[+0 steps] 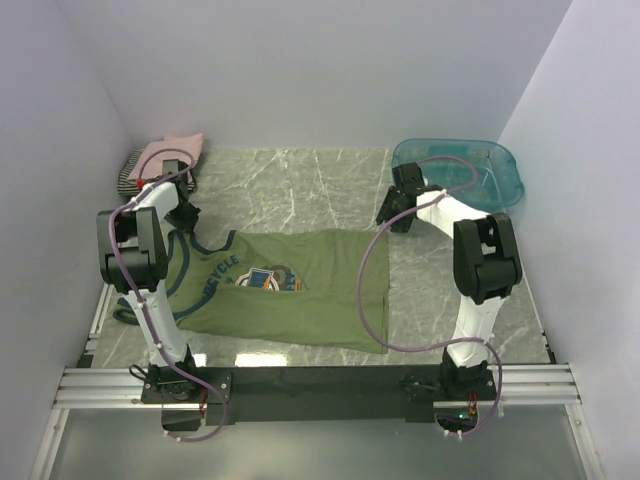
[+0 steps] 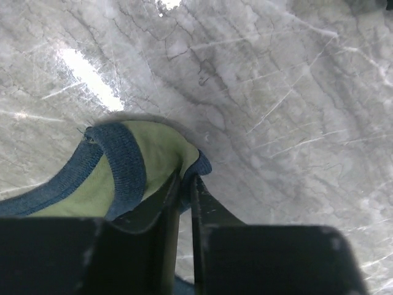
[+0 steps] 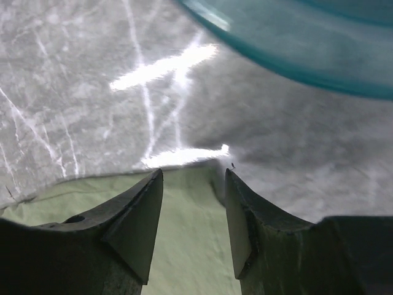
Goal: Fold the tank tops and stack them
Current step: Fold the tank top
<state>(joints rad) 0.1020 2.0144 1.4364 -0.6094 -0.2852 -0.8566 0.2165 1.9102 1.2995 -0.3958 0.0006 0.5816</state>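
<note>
olive-green tank top [image 1: 300,290] spread flat and face up on the table [image 1: 300,180], long axis running left to right: straps and neckline toward the left arm, hem toward the right. left gripper [image 2: 185,178] down at the far strap end, fingers [image 2: 169,209] nearly pressed together and pinching the navy-trimmed tip of that strap, cloth bunched just ahead of them. right gripper [image 3: 193,178] low over the far hem corner, fingers [image 3: 138,209] spread, green cloth lying beneath and between them, not yet nipped. so: one arm at each far corner, the left one holding, the right one just above its corner. probably set for a fold of the far edge toward the near edge, along the long axis; calls for the right fingers to close on the corner first, else a lopsided lift. grey veined marble-look surface, glossy, with bright glare patches. folded pink tank top [image 1: 172,150] atop a striped tank top [image 1: 130,170] in the far left corner, close behind the left gripper. teal tub [image 1: 510,185] at the far right, near the right gripper. plain pale walls [image 1: 300,70] on three sides.
</note>
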